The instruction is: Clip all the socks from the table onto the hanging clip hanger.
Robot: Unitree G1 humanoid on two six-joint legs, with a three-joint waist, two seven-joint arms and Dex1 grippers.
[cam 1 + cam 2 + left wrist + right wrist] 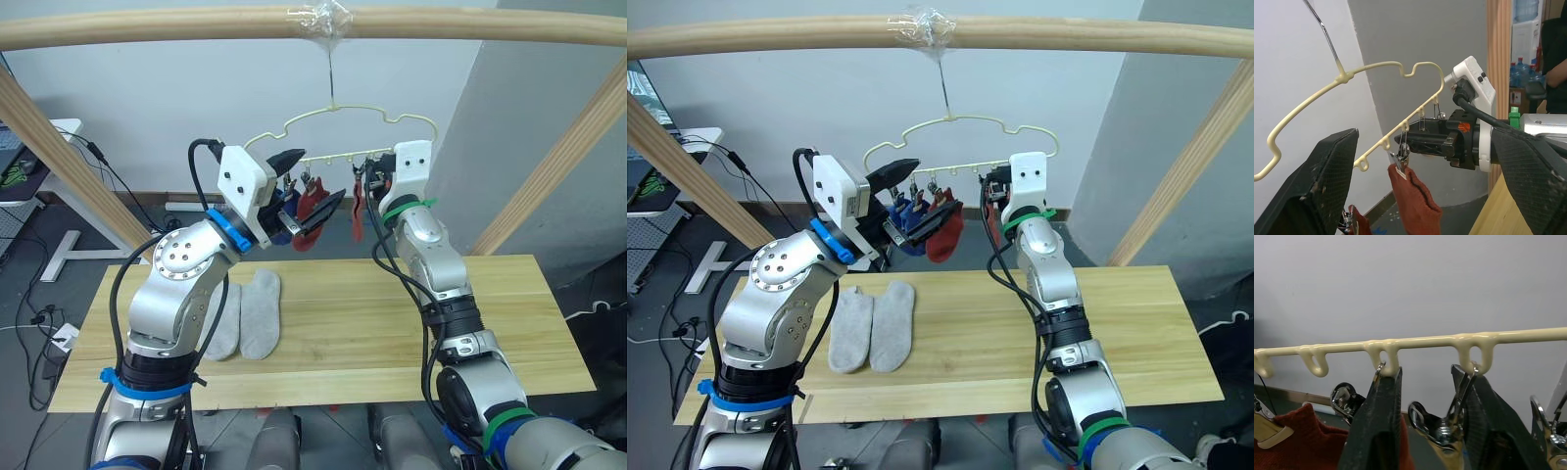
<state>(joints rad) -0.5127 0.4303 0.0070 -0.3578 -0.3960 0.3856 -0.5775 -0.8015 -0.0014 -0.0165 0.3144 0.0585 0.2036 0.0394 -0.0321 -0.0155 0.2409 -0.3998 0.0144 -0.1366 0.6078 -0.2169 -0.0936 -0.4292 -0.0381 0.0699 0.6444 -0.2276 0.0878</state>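
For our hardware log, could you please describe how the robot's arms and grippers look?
Both arms are silver-grey metal with black cables. The left arm wears blue bands, the right arm green ones. Each wrist carries a white housing, and the left gripper and right gripper have black fingers.

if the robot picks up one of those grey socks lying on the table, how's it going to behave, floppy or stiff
Probably floppy: the grey socks lie flat and thin on the table, and a red sock already clipped to the hanger droops limply. Likely light and not slippery, being knit fabric.

Glossy cream plastic hanger, shiny metal clips
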